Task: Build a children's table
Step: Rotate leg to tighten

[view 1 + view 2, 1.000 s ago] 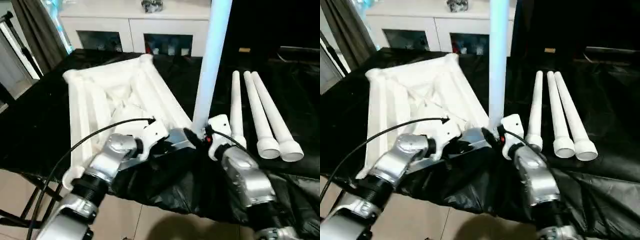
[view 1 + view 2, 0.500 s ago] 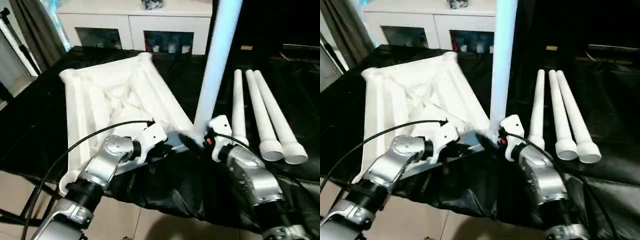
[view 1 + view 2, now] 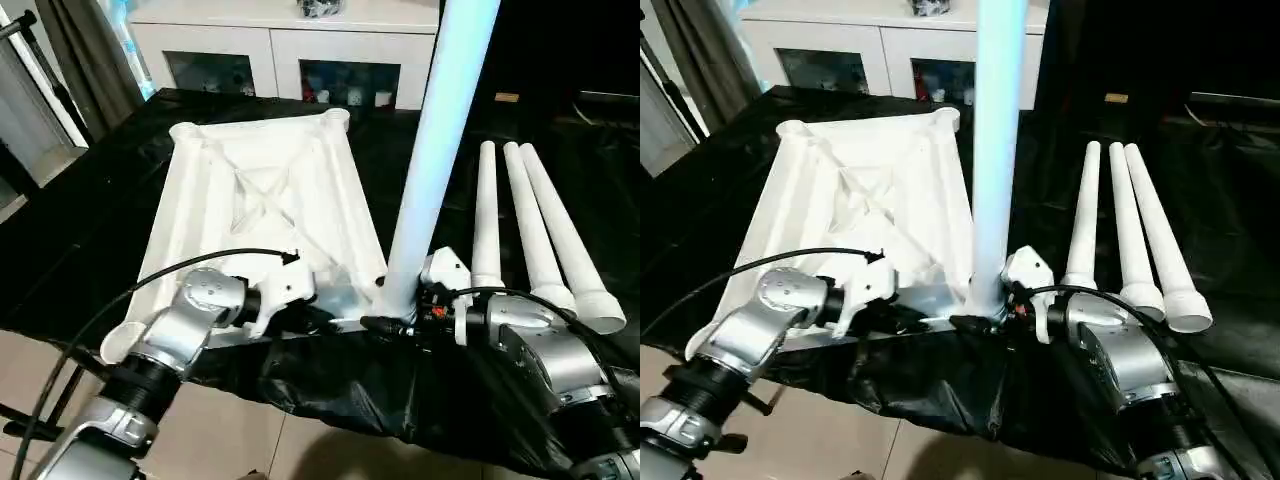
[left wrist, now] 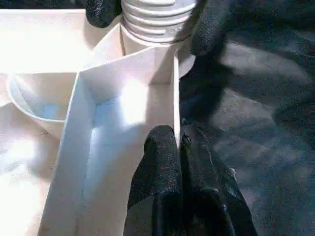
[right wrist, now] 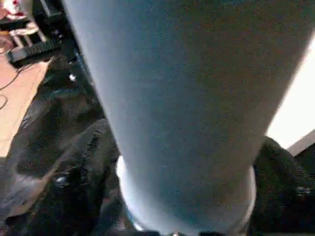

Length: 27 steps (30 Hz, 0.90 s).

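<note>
The white plastic rectangular tabletop [image 3: 262, 215] lies upside down, ribbed underside up, on the surface covered in black plastic sheeting [image 3: 90, 230], with its near edge at the front edge of that surface. Rounded corner sockets show at its far corners and at its near left corner.

The left claw [image 4: 178, 147] reaches in from the silver left forearm [image 3: 185, 330] to the tabletop's near edge. In the left wrist view its two black fingers [image 4: 160, 172] are pinched narrow on a thin upright white rib just beside the near right corner socket.

In that near right corner socket stands one long white tubular leg [image 3: 432, 160], upright with a slight lean, its upper part running out of the top of the head views. Its ribbed lower end sits at the socket in the left wrist view, with two black fingers on either side of it. The right claw [image 3: 390, 325] is closed around the base of this leg; the right wrist view looks straight up its pale shaft from close by, with black fingers to both sides.

To the right, three more white tubular legs [image 3: 540, 235] lie side by side on the black sheeting, touching or nearly so, flared ends toward the robot.

Behind the surface stands a white cabinet with glass doors [image 3: 290, 50].
</note>
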{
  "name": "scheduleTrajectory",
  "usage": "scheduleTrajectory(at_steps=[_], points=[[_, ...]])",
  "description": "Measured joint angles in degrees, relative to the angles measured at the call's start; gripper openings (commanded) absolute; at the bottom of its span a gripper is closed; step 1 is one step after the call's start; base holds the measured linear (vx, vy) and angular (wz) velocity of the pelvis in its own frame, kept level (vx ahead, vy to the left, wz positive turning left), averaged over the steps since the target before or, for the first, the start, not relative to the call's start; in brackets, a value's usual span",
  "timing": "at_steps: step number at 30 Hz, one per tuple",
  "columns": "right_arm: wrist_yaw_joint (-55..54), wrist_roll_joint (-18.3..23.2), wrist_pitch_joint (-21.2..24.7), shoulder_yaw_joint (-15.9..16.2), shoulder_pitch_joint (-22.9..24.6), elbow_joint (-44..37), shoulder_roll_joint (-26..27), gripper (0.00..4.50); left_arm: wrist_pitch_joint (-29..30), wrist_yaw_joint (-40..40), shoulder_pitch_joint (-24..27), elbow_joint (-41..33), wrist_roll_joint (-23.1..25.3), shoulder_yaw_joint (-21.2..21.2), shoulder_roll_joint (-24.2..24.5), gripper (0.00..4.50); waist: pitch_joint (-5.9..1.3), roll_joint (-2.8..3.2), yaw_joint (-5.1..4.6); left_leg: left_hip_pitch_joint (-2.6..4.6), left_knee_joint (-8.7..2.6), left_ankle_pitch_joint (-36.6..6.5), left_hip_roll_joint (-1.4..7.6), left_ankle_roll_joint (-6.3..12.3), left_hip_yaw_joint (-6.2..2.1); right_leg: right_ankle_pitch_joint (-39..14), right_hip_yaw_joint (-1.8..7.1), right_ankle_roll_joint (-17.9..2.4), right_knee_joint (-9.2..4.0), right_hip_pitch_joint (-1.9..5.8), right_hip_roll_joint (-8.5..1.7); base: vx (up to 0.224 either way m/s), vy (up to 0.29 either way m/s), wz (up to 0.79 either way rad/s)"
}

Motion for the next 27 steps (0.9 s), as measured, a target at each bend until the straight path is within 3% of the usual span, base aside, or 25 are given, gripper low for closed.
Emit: scheduleTrajectory(at_steps=[7,13,16,20,25,26,27], points=[[1.8,0.0,0.2,0.8,-0.1,-0.3,-0.7,2.91,-1.0,-1.6,-0.2,0.5,-0.1,-0.1,0.7,0.00,-0.07,-0.20,0.15,0.07,0.05,0.0,0.01,0.00,0.02,0.0,0.00,0.0,0.02,0.00,0.00,0.000,0.000,0.00],[-1.7,-0.2,0.0,0.1,0.8,-0.6,1.1,2.81,0.0,0.1,-0.3,1.1,0.0,0.2,-0.1,0.00,-0.10,-0.26,0.15,0.15,0.08,0.0,0.01,-0.03,0.03,0.0,0.02,0.0,0.09,0.09,0.00,0.000,0.000,0.00],[-13.0,-3.0,-0.8,-2.4,1.3,0.9,6.0,2.80,2.1,6.1,-1.0,2.5,1.5,1.1,-3.2,0.00,-0.15,-0.40,-0.12,0.42,0.07,-0.2,0.02,-0.33,0.06,0.1,0.04,-0.1,0.14,0.29,-0.02,0.000,0.000,0.00],[-31.4,-5.9,-0.3,-6.8,-0.1,4.2,14.4,2.78,6.7,16.0,-1.5,2.9,3.8,2.1,-9.1,0.00,-0.17,-0.36,-1.27,0.46,0.05,-0.1,-0.03,-0.42,0.06,0.1,0.06,-0.1,0.11,0.29,-0.06,0.000,0.000,0.00],[-42.3,-7.3,-0.1,-8.6,-1.9,6.5,19.4,2.78,8.8,21.4,-1.5,2.9,4.3,2.7,-12.0,0.00,-0.22,-0.27,-1.60,0.43,-0.02,-0.1,-0.02,-0.44,0.03,0.2,0.05,0.0,0.11,0.23,-0.04,0.000,0.000,0.00],[-43.6,-7.9,-0.7,-8.7,-2.0,6.8,20.1,3.33,9.0,21.9,-1.5,2.8,4.4,2.7,-12.3,0.00,-0.24,-0.23,-1.60,0.43,-0.03,-0.1,-0.02,-0.45,0.03,0.2,0.05,0.0,0.11,0.23,-0.04,0.000,0.000,0.00],[-43.9,-8.3,-1.2,-8.7,-2.1,7.0,20.3,3.33,9.1,22.1,-1.5,2.7,4.5,2.7,-12.4,0.00,-0.25,-0.21,-1.60,0.43,-0.04,-0.1,-0.02,-0.45,0.03,0.3,0.04,0.0,0.11,0.23,-0.04,0.000,0.000,0.00]])
